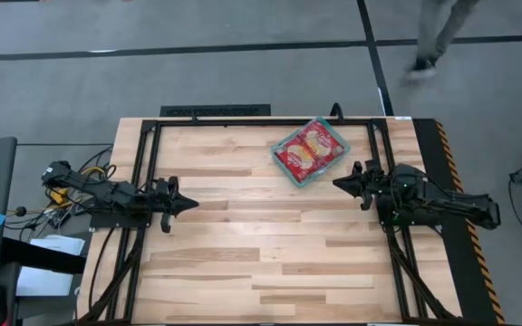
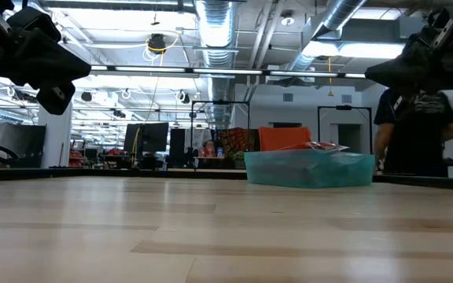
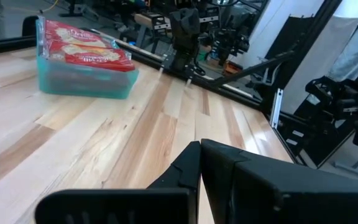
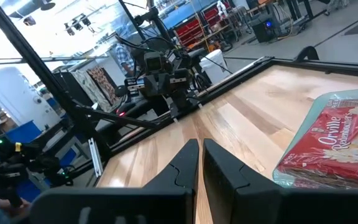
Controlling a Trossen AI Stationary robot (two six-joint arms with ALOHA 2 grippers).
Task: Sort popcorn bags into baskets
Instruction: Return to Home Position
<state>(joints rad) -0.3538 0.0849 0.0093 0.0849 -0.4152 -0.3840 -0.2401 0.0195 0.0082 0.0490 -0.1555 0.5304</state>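
A shallow teal basket (image 1: 337, 150) stands turned at an angle near the table's far edge, right of centre. Red popcorn bags (image 1: 308, 149) lie flat inside it and fill it; they also show in the left wrist view (image 3: 86, 46) and the right wrist view (image 4: 337, 146). No bag lies on the bare table. My left gripper (image 1: 193, 205) hovers shut above the table's left side, pointing right. My right gripper (image 1: 337, 182) hovers slightly open just near of the basket, pointing left. Neither touches anything.
A black metal frame (image 1: 243, 121) runs along the table's far edge and down both sides. Bare wood (image 1: 261, 244) spreads between the two grippers and toward the near edge. A person (image 2: 415, 134) stands beyond the far edge, behind the basket (image 2: 309, 169).
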